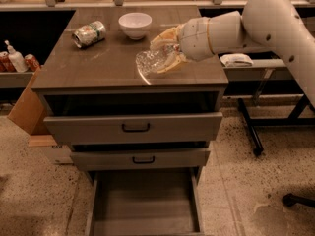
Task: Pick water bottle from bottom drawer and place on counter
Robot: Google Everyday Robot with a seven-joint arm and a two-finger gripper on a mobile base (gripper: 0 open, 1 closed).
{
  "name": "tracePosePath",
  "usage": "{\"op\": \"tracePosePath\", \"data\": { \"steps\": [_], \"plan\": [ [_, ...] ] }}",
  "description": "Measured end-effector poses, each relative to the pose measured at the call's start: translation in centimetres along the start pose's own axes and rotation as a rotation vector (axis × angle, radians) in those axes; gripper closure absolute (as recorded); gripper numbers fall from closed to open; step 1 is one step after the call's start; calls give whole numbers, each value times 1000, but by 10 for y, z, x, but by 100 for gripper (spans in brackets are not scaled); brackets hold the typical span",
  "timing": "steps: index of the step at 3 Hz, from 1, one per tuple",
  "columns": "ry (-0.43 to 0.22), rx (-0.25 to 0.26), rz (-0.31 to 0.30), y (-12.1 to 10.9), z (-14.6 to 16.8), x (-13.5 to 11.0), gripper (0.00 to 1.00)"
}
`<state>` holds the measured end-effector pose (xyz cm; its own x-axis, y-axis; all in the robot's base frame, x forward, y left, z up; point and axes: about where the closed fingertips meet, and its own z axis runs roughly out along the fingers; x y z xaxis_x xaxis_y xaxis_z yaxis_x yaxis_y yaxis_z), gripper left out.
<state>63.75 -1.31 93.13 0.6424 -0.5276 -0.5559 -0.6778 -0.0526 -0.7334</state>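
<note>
My gripper (165,50) reaches in from the right over the front right part of the counter (98,65). It is shut on the water bottle (153,62), a clear crinkled plastic bottle held lying sideways just above the counter top, its base toward the left. The cap end is hidden between my fingers (163,36). The bottom drawer (143,200) stands pulled out below, a plain grey tray with nothing showing in it.
A crushed green-and-white can (89,34) lies at the counter's back left and a white bowl (135,25) at the back middle. Two drawers with black handles (136,128) are closed. Dark side shelves hold bottles (15,59) left and a cloth (236,59) right.
</note>
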Motion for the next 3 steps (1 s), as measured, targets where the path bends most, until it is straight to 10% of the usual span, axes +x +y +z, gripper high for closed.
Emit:
{"op": "tracePosePath", "data": {
  "steps": [3],
  "plan": [
    [-81, -179, 33, -49, 70, 6, 100]
  ]
}}
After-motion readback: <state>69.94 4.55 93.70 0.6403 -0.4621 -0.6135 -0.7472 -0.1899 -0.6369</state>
